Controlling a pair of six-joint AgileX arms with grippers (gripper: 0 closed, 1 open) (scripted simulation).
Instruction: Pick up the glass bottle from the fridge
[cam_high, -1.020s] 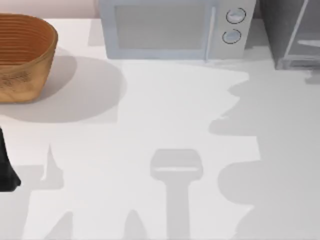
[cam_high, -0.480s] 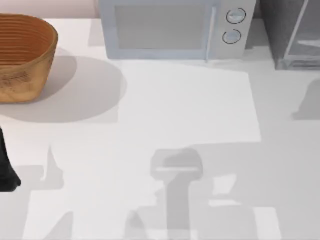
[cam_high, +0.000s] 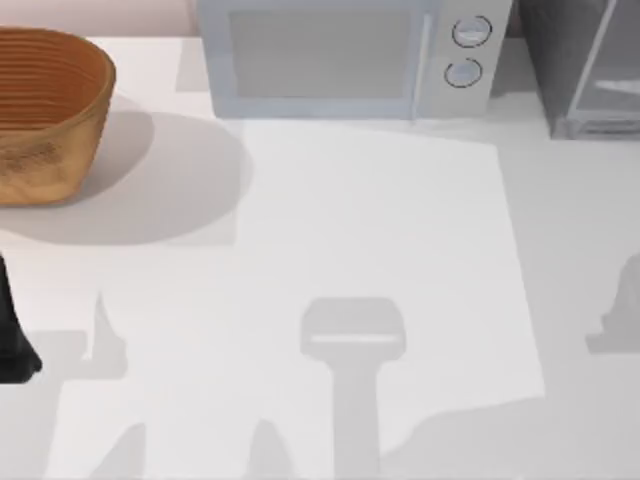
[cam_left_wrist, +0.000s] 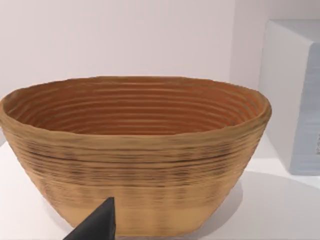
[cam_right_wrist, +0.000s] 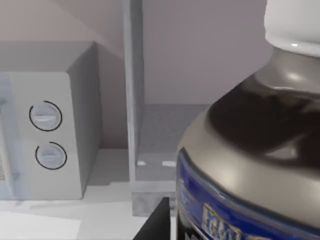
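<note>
White counter (cam_high: 380, 230) spreads wide under grey cast shadows, with a pale pinkish wall behind it. Largest on it, the fridge (cam_high: 585, 65) stands ahead of the right end effector (cam_right_wrist: 155, 222), its silver-framed door swung open. Beside the fridge sits the pale microwave (cam_high: 345, 55) with two round dials. A woven basket (cam_left_wrist: 135, 155) stands upright just ahead of the left end effector (cam_left_wrist: 97, 225), which is parked at the counter's left edge; its opening I cannot tell. The glass bottle (cam_right_wrist: 255, 150) stands upright right against the right end effector, white cap uppermost, long axis vertical; whether the fingers grip it I cannot tell
</note>
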